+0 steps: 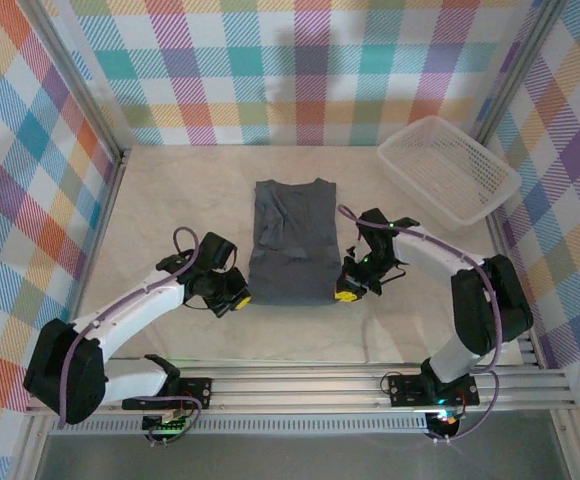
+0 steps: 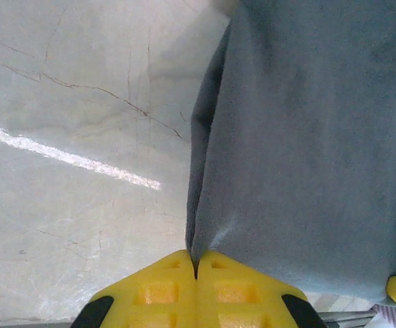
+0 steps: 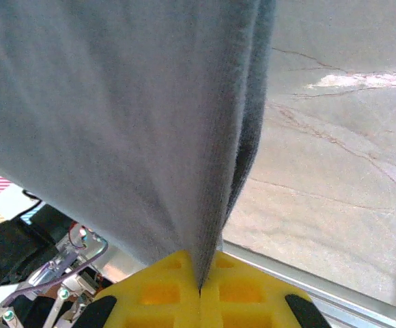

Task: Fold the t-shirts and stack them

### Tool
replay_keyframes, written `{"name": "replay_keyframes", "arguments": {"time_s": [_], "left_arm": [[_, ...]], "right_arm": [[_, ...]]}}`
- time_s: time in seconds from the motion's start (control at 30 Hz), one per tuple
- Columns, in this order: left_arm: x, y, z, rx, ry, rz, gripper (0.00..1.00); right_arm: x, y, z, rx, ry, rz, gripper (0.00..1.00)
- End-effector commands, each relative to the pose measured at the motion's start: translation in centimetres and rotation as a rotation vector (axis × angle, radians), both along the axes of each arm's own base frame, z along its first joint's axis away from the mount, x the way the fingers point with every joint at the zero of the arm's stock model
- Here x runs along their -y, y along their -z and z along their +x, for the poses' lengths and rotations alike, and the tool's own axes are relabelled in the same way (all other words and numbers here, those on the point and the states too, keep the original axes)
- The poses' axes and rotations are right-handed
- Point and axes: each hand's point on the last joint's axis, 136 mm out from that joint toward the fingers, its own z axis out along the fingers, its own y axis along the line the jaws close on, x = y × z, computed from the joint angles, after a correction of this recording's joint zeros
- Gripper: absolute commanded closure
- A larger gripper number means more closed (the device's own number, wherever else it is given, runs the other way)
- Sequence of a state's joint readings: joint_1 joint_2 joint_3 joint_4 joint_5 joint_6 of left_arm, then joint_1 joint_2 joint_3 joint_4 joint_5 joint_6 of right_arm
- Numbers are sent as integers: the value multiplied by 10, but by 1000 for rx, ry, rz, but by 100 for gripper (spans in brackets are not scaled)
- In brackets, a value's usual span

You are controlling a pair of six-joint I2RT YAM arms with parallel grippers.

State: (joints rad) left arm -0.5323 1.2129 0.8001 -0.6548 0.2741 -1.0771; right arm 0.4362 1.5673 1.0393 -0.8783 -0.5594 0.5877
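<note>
Slate-grey cloth — the t-shirt [image 1: 292, 240] lies in the middle of the table [image 1: 170, 190], folded into a long narrow shape with the collar at the far end; the left jaws are closed on its near left corner, the right jaws on its near right corner — both pinch the hem between yellow fingertips [image 2: 164, 290]; a white basket [image 1: 448, 168] stands at the far right, well apart.

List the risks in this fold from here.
1. The left gripper and right gripper each pinch only a thin edge of the t-shirt, so the cloth may slip out mid-lift.
2. Creases show near the collar; folding over them could leave a lumpy result.
</note>
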Motion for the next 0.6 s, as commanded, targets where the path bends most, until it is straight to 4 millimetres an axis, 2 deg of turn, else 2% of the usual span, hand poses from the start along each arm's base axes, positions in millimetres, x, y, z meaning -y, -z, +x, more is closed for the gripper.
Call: {"name": "replay_keyframes", "arguments": {"time_s": [0.0,0.17,0.3,0.4,0.47,0.57], "left_arm": [[5,-39,22,91,-32,-11,100],[9,-79,72,186,-98,-30,100],[13,-104,125,248,-136,-60,100],[8,-109,169,266,-178,-58,100],[5,-108,201,279,-198,-51,100],[5,-93,252,280,-226,-62,100]], "right_arm": [[-2,-39,19,55,56,38,100],[0,-75,66,114,149,72,100],[-5,-98,113,155,191,107,100],[-8,-109,158,183,239,135,100],[-11,-103,191,178,262,141,100],[-12,-92,243,199,303,146,100]]}}
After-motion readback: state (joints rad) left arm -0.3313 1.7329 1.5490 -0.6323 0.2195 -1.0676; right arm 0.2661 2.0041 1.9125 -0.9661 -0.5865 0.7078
